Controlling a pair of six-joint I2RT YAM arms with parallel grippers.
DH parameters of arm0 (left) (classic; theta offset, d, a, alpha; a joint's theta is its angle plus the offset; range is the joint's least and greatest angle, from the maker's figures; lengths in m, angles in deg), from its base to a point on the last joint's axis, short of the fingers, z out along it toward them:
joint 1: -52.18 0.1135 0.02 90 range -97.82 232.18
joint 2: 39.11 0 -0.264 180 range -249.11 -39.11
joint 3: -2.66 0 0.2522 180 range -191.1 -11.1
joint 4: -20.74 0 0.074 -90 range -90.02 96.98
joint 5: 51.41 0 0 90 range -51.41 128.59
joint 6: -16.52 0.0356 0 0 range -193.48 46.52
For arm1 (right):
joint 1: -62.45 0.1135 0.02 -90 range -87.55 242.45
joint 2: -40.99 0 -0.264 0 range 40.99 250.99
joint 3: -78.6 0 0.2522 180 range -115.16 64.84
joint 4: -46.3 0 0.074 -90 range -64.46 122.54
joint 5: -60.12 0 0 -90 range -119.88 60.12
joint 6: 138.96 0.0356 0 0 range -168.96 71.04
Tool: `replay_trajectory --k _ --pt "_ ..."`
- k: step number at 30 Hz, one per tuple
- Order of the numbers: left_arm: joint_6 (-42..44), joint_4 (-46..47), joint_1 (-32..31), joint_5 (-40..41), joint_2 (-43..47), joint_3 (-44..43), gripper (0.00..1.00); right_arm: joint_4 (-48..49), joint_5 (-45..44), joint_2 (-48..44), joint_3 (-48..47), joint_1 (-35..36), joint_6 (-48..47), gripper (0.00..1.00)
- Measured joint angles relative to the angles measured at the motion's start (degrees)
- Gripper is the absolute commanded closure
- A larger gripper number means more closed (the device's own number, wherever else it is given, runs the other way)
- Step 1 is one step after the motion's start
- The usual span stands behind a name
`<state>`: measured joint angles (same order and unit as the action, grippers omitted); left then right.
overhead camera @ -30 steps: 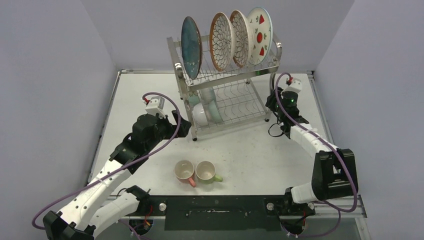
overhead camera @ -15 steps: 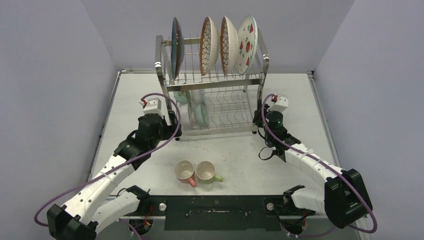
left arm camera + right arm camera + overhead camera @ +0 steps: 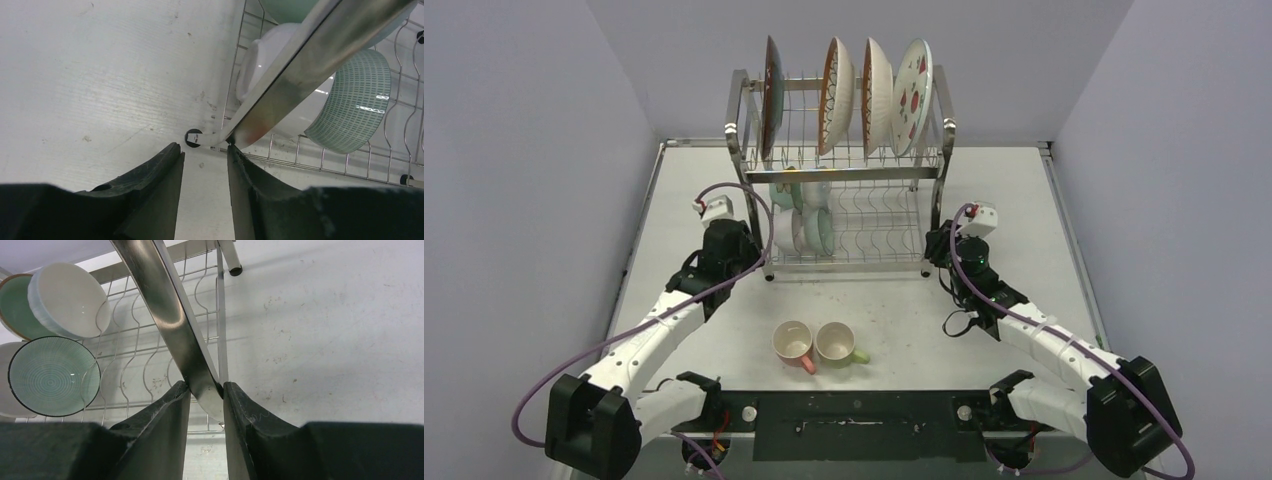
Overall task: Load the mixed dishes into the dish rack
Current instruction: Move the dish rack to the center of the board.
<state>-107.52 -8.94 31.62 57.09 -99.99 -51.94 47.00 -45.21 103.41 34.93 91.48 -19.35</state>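
Observation:
The dish rack (image 3: 864, 173) stands mid-table, squared to the camera. Its top tier holds several upright plates, among them the strawberry plate (image 3: 911, 95) and the petal-pattern plate (image 3: 836, 95). On the lower tier's left are a mint-green bowl (image 3: 357, 105) and a white bowl (image 3: 260, 65). A pink mug (image 3: 792, 343) and a green mug (image 3: 837, 343) lie side by side near the front. My right gripper (image 3: 206, 387) is shut on the rack's front right leg (image 3: 165, 305). My left gripper (image 3: 205, 147) is narrowly open at the front left leg (image 3: 310, 65), which touches its right fingertip.
Grey walls close in the table on the left, right and back. Both arms reach forward on either side of the mugs, with purple cables looping over them. A black bar (image 3: 854, 412) runs along the near edge.
The rack has swung left and turned square to the camera, with my right gripper on its leg. My left gripper has narrowed and drawn back left beside the front left leg.

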Motion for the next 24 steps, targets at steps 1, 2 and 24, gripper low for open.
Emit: replay_trajectory --k 1,2,24 --pt "0.0 0.3 0.1 -0.5 -0.4 0.2 0.7 0.0 0.2 -0.4 0.3 0.1 0.1 1.0" --pt "0.1 0.4 0.1 -1.0 -0.9 0.3 0.73 0.0 0.4 -0.8 0.7 0.2 0.3 1.0" --pt "0.3 12.9 10.0 -7.4 -14.1 0.6 0.88 -3.1 7.1 -5.5 6.3 2.8 6.7 0.52"
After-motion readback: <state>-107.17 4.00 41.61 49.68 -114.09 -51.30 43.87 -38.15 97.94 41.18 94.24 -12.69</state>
